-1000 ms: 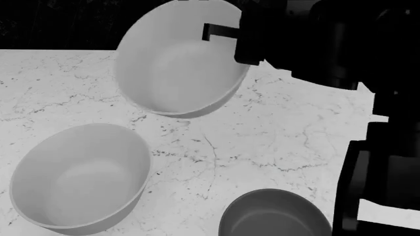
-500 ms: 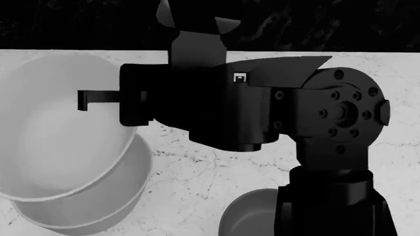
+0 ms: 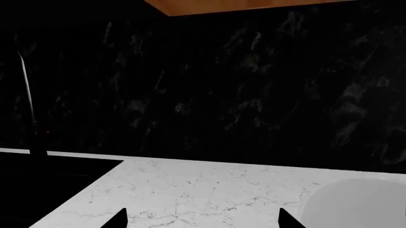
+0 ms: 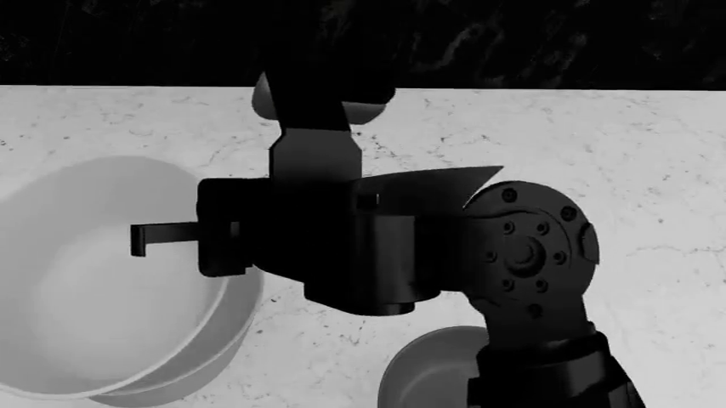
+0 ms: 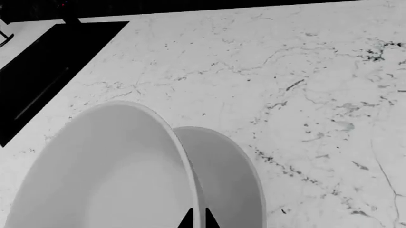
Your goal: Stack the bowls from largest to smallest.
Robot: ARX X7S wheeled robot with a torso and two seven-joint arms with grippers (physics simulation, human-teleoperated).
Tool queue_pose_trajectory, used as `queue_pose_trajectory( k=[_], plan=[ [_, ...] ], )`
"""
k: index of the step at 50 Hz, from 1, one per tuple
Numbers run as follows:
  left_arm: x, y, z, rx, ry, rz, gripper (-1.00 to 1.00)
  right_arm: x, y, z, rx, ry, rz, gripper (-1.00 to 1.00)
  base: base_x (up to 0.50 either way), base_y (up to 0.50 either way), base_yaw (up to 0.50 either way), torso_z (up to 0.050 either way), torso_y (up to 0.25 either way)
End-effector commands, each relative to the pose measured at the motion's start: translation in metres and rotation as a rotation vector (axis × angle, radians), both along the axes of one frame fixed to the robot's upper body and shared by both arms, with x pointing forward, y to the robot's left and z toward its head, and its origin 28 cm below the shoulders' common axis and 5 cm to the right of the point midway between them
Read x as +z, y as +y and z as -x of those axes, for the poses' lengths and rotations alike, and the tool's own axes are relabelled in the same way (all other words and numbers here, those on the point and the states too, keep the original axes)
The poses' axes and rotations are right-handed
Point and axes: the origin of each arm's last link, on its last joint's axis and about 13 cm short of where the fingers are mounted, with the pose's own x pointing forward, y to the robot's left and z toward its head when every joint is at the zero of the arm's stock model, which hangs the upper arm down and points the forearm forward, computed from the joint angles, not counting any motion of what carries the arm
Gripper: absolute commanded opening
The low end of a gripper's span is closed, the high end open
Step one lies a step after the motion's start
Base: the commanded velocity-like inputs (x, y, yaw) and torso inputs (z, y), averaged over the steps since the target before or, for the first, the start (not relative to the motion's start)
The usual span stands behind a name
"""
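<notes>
The right gripper (image 5: 197, 219) pinches the rim of the wide light grey bowl (image 4: 102, 272), its 2 dark fingertips closed onto either side of the thin wall in the right wrist view. In the head view that bowl sits tilted over the medium light grey bowl (image 4: 233, 327), whose rim shows as a crescent along the wide bowl's lower right edge; the right wrist view shows the same pair, the wide bowl's rim overlapping the medium bowl (image 5: 231, 180), which lies partly beneath it. Whether the 2 bowls touch cannot be told. The dark right arm (image 4: 375, 246) crosses the middle of the head view, and 1 thin finger juts out from it over the wide bowl's interior. The small dark charcoal bowl (image 4: 426, 374) stands apart on the white marble counter (image 4: 635, 153), near the bottom edge of the head view and partly hidden behind the arm. The counter is veined with dark lines and ends at a black wall (image 4: 567, 42). In the right wrist view a black rectangular recess (image 5: 51, 61) is set into the counter beyond the bowls. The left gripper (image 3: 203, 219) shows only as 2 dark fingertips set well apart at the edge of the left wrist view, open with nothing between them, above the counter; a pale rounded bowl (image 3: 355, 204) shows at the corner of that view, and a brown panel (image 3: 254, 4) lies above the dark wall
</notes>
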Motion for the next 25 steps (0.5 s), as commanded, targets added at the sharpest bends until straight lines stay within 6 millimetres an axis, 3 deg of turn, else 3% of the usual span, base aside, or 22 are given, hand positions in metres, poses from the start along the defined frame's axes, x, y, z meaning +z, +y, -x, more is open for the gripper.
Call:
queue_pose_trajectory(
  k=[1, 25],
  plan=[
    [0.0, 0.0, -0.001, -0.002, 0.002, -0.002, 1.0, -0.013, -0.002, -0.009, -0.025, 0.013, 0.003, -1.0, 0.0, 0.0, 0.0, 0.0, 0.0],
    [-0.001, -0.001, -0.001, -0.008, 0.004, -0.004, 1.0, -0.025, -0.002, -0.013, -0.034, 0.009, 0.044, -1.0, 0.0, 0.0, 0.0, 0.0, 0.0]
  ],
)
